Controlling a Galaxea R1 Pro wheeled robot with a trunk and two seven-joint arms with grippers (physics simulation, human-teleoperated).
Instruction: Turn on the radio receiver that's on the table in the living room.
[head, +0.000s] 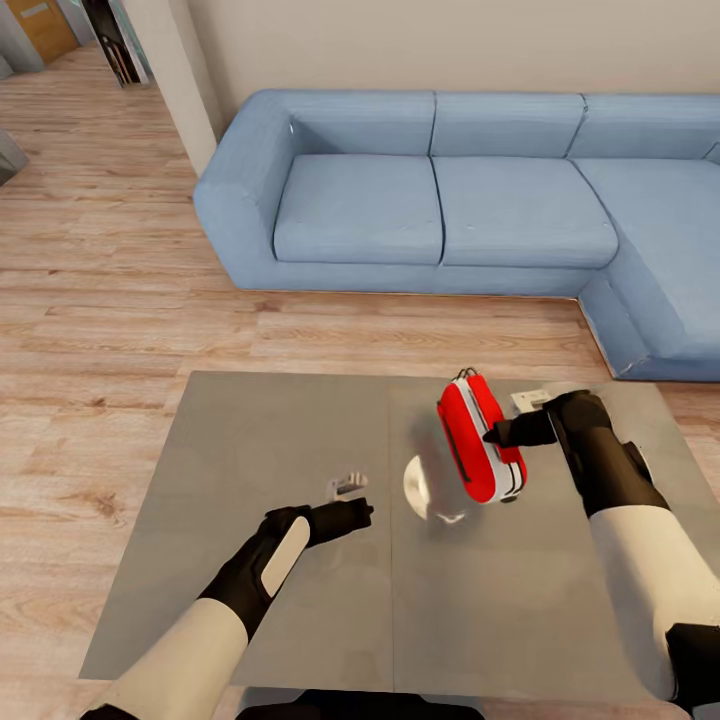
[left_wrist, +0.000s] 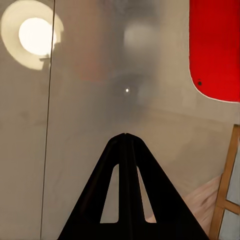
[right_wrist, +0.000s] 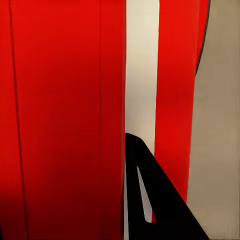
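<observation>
Head view shows the small red radio with a white edge band (head: 480, 440) held up by the right gripper above the big low table with the shiny grey top (head: 250, 470), toward the right side and tipped a little; the long blue sofa (head: 450, 200) sits behind on the light wood plank floor (head: 90, 300).

The right gripper (head: 497, 435) is at the radio's side, its dark tip touching the red shell; in the right wrist view one black finger (right_wrist: 150, 200) lies along the white band, and the jaws are closed on the radio. The left gripper (head: 362, 512) hangs over the bare table, well apart from the radio; in the left wrist view its two fingers (left_wrist: 125, 190) meet at the tip — closed on nothing.

The radio looks like hard, smooth plastic — light and stiff, I think, and a bit slippery; standing on its narrow end, it could tip over with a strong push. A soft, slow press seems best; for holding it, the flat red sides across the white band look like the safest place, not the thin loop on top (head: 468, 375). A white round glow (head: 425, 488) shines on the table beside it.
</observation>
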